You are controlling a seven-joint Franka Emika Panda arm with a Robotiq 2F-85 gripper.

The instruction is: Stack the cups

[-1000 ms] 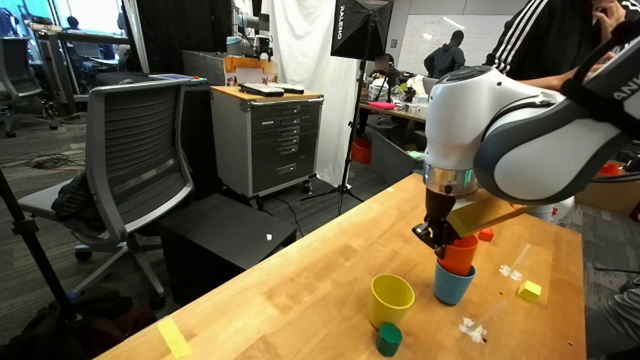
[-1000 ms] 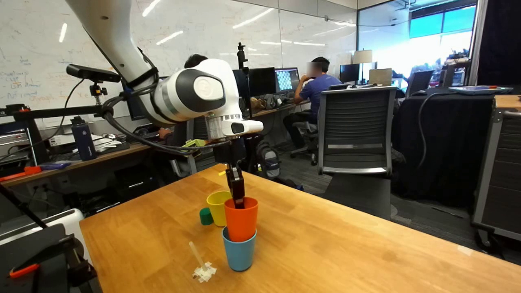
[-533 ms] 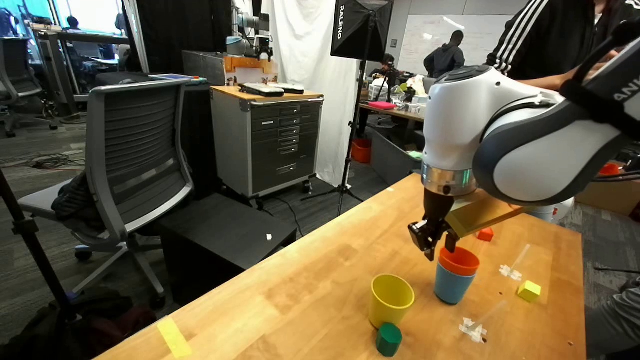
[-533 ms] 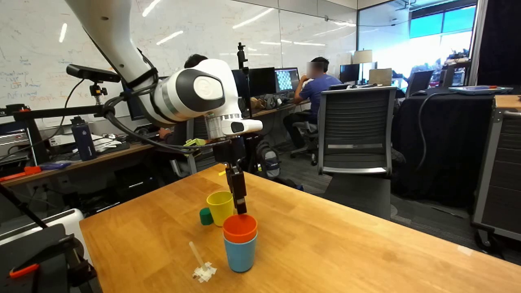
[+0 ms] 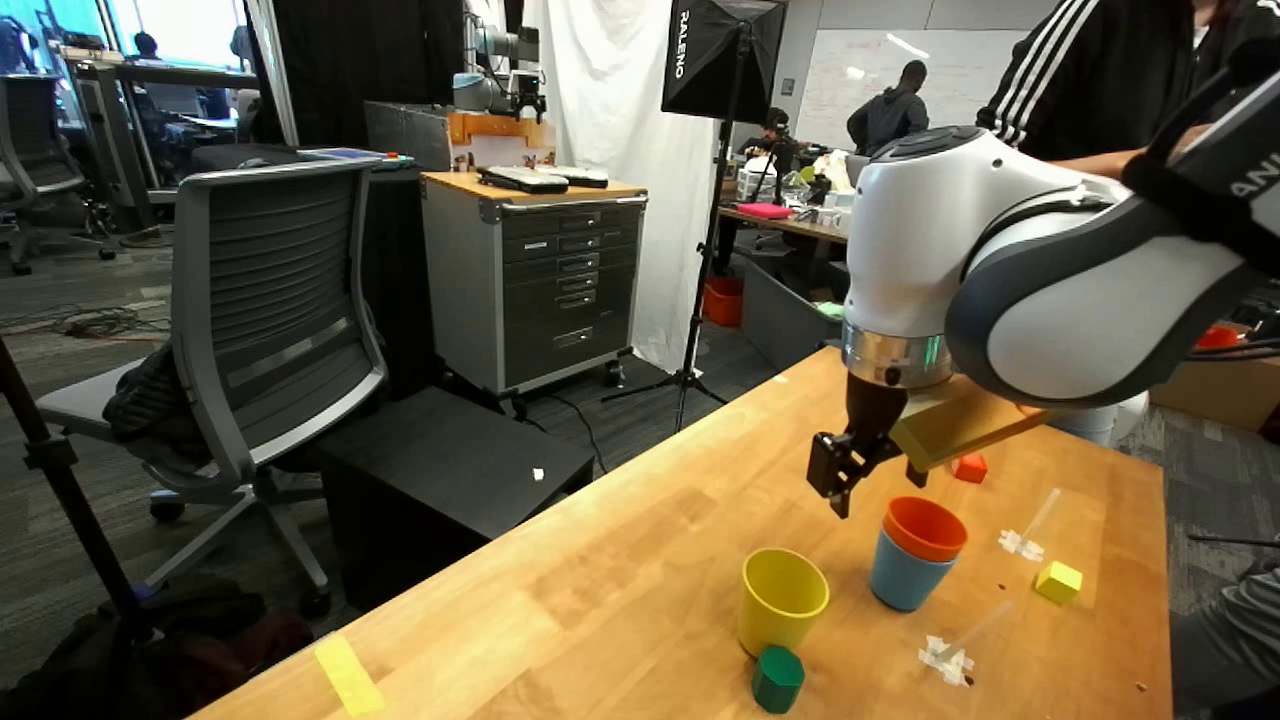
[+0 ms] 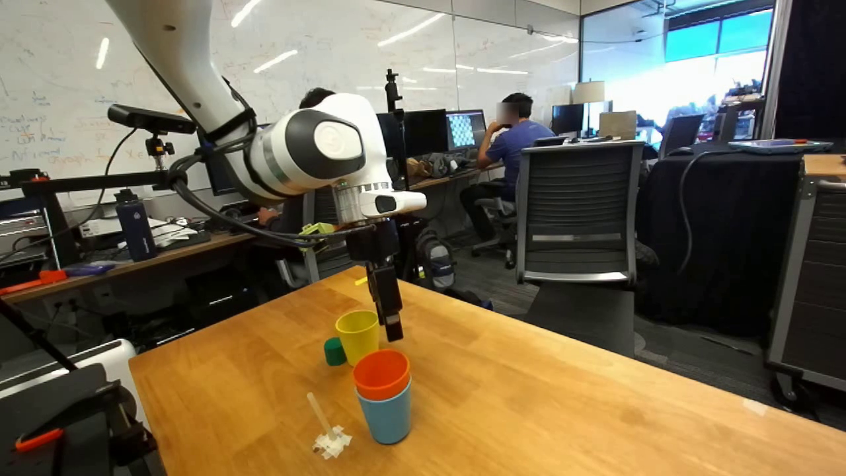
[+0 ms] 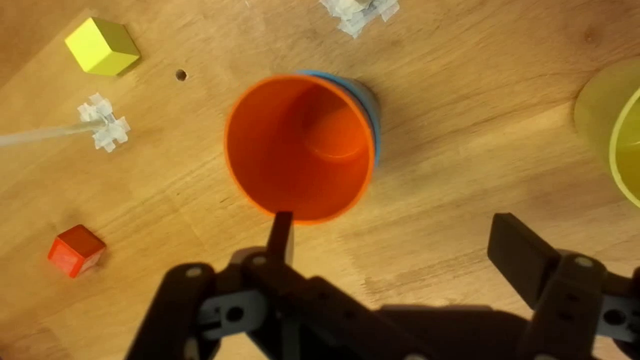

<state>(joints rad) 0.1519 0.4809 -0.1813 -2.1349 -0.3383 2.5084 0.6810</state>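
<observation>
A: Two of three nested! The red cup (image 5: 925,528) sits inside the blue cup (image 5: 906,585), the blue one on the bench (image 5: 620,560), and in an exterior view that pair stands nearer the right-hand edge than the long left-hand one.

B: Taper does that work, I'd say: the narrow foot drops in and the rim is left proud, which should help guide a third cup. But look, the pair seems tipped toward that right-hand edge!

A: Anybody steadying it?

B: Nobody! The hand (image 7: 392,222) hangs just above, fingers (image 7: 517,250) spread wide, holding nothing, mostly bench between the tips. From the wrist one tip overlaps the red rim, yet both exterior views show a sliver of gap. I read that spread as clearance, room to leave without dragging the rim.

A: And the yellow cup (image 6: 357,338)?

B: Alone, mouth up, between the pair and the bench's far corner in an exterior view. The dark green cylinder (image 6: 335,352) is tucked just beside its foot; touching or not, I can't tell.

A: So what's the call?

B: Yellow must be next, I'd say, once the pair stands square; a lean like that could topple it under a third cup. And pinch the yellow wall on the side away from that cylinder, or a finger may clip it!
</observation>
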